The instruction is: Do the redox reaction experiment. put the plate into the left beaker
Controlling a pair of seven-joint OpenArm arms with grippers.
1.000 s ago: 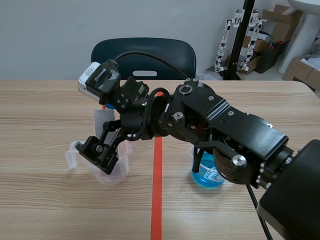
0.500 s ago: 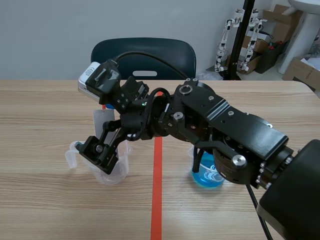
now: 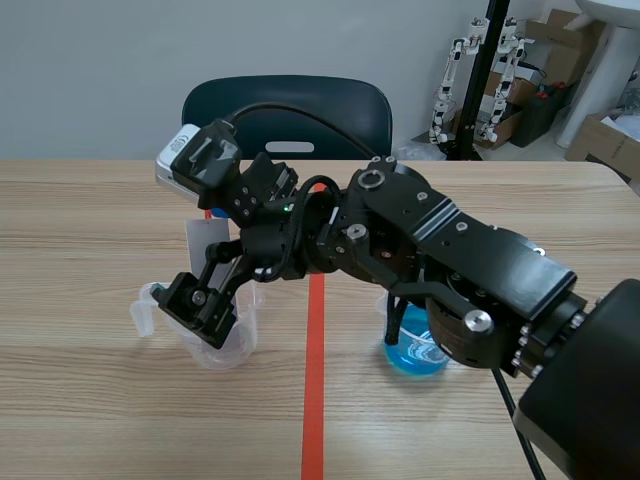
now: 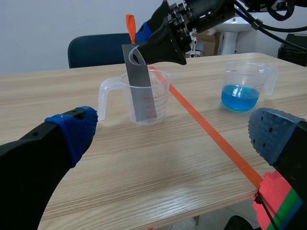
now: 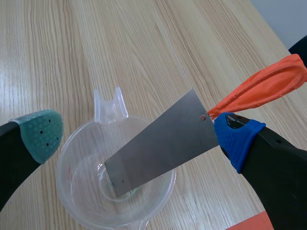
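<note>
Stillness, from the scene camera: over the last second the right gripper (image 3: 205, 305) has hung unmoved above the left beaker (image 3: 150, 308). Past the wide-open left gripper (image 4: 175, 136), the plate (image 4: 142, 91) stands, lower end inside that beaker. Right wrist: fingers spread, one blue pad (image 5: 237, 139) seemingly just touching the plate's top, so I'd call it delivered.

The left beaker (image 3: 222, 345) stands on the table (image 3: 100, 420) left of the tape line (image 3: 314, 400), the right beaker (image 3: 415, 350) stands right of that line, and a chair (image 3: 285, 110) sits behind the table's far edge. The plate (image 4: 140, 88) stands tilted in the left beaker, its upper end rising past the rim. The right gripper (image 3: 200, 305), reaching across the line from the right, hangs over that beaker, the plate's upper end beside one of its fingers (image 5: 235, 136).
</note>
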